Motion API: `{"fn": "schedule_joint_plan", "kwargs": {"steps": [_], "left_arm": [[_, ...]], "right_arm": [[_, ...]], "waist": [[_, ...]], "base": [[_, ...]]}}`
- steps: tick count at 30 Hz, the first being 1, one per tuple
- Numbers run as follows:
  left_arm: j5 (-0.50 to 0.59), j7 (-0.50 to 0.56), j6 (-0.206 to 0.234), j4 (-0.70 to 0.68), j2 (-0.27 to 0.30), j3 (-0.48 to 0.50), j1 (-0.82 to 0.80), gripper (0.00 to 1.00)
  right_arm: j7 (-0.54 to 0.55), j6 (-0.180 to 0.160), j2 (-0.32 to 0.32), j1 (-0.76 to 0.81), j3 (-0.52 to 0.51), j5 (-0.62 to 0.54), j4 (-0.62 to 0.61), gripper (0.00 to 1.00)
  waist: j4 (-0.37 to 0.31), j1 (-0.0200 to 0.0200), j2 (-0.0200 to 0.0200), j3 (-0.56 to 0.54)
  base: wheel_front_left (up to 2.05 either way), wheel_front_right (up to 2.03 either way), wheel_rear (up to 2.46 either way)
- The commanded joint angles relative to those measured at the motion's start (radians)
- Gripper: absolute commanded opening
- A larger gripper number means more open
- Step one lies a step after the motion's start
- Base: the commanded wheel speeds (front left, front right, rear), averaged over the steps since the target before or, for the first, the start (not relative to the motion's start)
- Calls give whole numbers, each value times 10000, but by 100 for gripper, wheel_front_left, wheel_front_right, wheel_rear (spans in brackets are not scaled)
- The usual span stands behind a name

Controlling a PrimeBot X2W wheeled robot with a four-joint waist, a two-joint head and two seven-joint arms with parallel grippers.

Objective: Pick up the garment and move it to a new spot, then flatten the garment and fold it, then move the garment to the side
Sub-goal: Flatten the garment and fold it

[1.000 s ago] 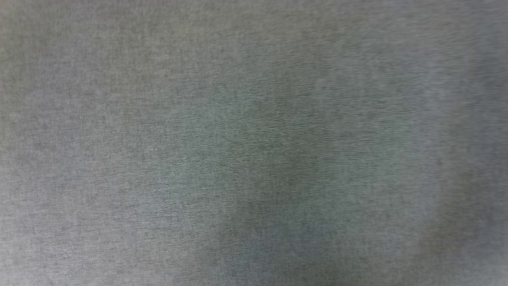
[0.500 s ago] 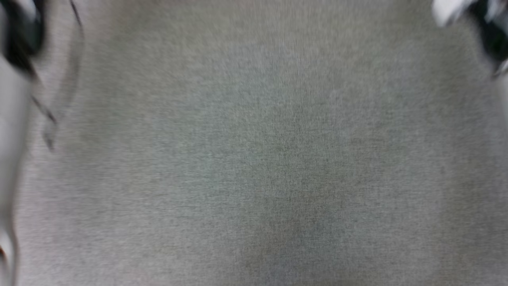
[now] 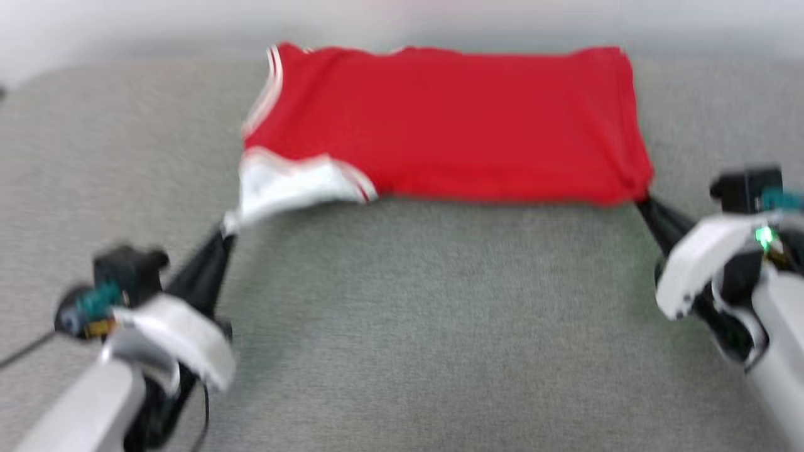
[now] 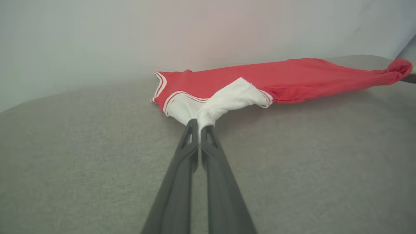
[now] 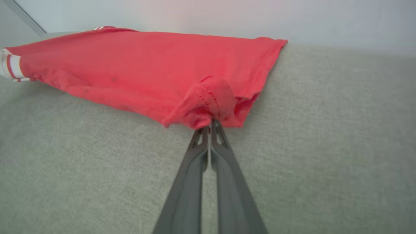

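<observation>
Garment (image 3: 452,119) — red face up — left hand (image 3: 227,230), right hand (image 3: 640,202) pinching.

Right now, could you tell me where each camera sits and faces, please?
Head: on the head, facing forward and down at the red jersey T-shirt with white sleeves; left gripper, right gripper show.
Left wrist: along its shut fingers to the pinched sleeve.
Right wrist: along its shut fingers to the pinched corner.
Shared: the T-shirt.
</observation>
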Motion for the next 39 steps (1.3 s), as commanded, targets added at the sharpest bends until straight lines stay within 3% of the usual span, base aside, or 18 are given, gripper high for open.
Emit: {"fn": "schedule_joint_plan", "kwargs": {"steps": [1, 11, 19, 23, 29, 39], "left_arm": [[-108, 99, 73, -180, 82, -42, 393, 0], [-1231, 1739, 693, -2114, 1085, -708, 3655, 0], [-2008, 2400, 542, -2934, 1849, -1070, 5286, 0], [-1834, 2713, 584, -3063, 2387, -1353, 5833, 0], [-2014, 2519, 414, -3295, 2409, -1361, 6051, 0], [-1869, 1467, 311, -4162, 2436, 47, 4336, 0]], "right_arm": [[27, -4, -120, 342, 27, 135, -99, 0], [748, -4, -1500, 3542, 86, 1600, -2154, 0], [1353, -4, -2010, 5845, -1079, 1684, -3637, 0], [2056, -4, -2049, 6996, -1675, 1521, -4340, 0], [2843, -4, -1618, 8261, -2539, 1551, -5542, 0], [3818, -4, -1051, 7789, -3819, 1358, -6979, 0]], "waist": [[355, 2, 0, -730], [494, 2, 0, -1748], [438, 2, 0, -2030], [384, 2, 0, -2094], [321, 2, 0, -1987], [297, 2, 0, -1239]], "base": [[0, 0, 0], [0, 0, 0], [0, 0, 0], [0, 0, 0], [0, 0, 0], [0, 0, 0]]}}
